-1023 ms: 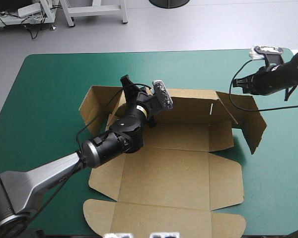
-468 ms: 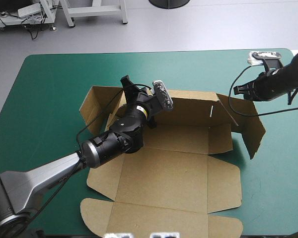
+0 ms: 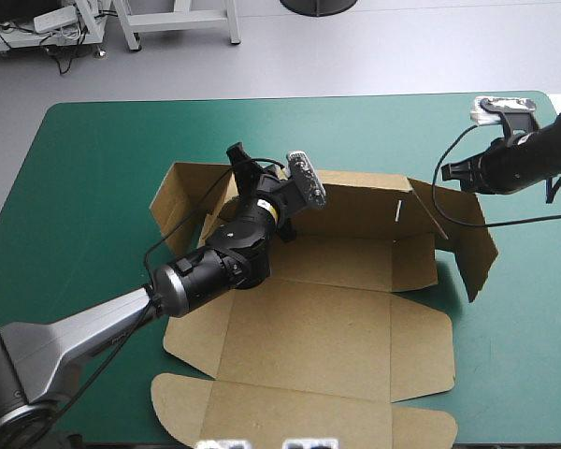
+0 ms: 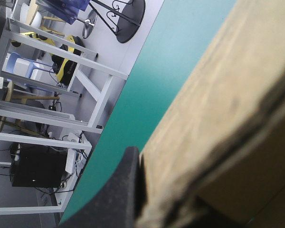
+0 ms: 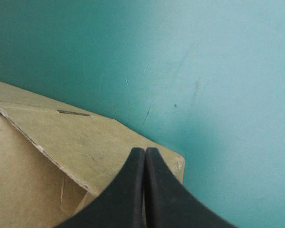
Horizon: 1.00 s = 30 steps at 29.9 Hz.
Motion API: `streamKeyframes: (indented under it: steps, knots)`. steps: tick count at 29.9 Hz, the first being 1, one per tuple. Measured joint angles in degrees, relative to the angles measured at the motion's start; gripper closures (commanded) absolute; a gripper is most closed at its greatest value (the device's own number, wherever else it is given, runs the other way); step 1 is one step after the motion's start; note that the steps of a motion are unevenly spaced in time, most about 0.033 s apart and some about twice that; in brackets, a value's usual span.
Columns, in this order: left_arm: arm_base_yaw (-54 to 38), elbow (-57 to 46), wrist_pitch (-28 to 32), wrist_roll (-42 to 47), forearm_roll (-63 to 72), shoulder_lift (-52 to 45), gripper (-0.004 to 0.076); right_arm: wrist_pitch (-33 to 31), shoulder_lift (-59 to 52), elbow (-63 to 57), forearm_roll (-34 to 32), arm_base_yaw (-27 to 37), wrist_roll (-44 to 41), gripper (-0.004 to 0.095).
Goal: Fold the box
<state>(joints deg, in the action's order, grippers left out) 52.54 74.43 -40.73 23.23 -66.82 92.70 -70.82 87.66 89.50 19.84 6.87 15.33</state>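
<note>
Box (image 3: 327,318) lies mid-table on the teal-green cover (image 3: 93,168), with the base and near flaps flat and the far wall (image 3: 355,198) raised. I have the left gripper (image 3: 241,166) pinched on that wall near its left end, one black finger (image 4: 126,194) tight against the board and the other hidden behind it; I judge this keeps the wall upright. Right gripper (image 5: 145,151) is clenched on nothing, poised over the corner of the standing right flap (image 3: 472,238), probably to nudge it inward.
</note>
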Motion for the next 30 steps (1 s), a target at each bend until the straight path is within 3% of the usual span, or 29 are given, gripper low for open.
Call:
streamKeyframes:
  steps: [17, 25, 30]
  knots:
    - [-0.02, -0.06, 0.57, 0.42, 0.18, 0.05, 0.0734, 0.86, -8.06, -18.5, 2.37, 0.0, 5.02, 0.0926]
    - [-0.07, -0.06, 0.57, 0.42, 0.18, 0.05, 0.0734, 9.95, -8.53, -23.15, 14.84, 0.0, 18.77, 0.0926]
    - [-0.07, -0.06, 0.92, -2.6, 0.36, 0.05, 0.0734, 12.19, -8.53, -23.35, 17.41, 0.0, 27.5, 0.0924]
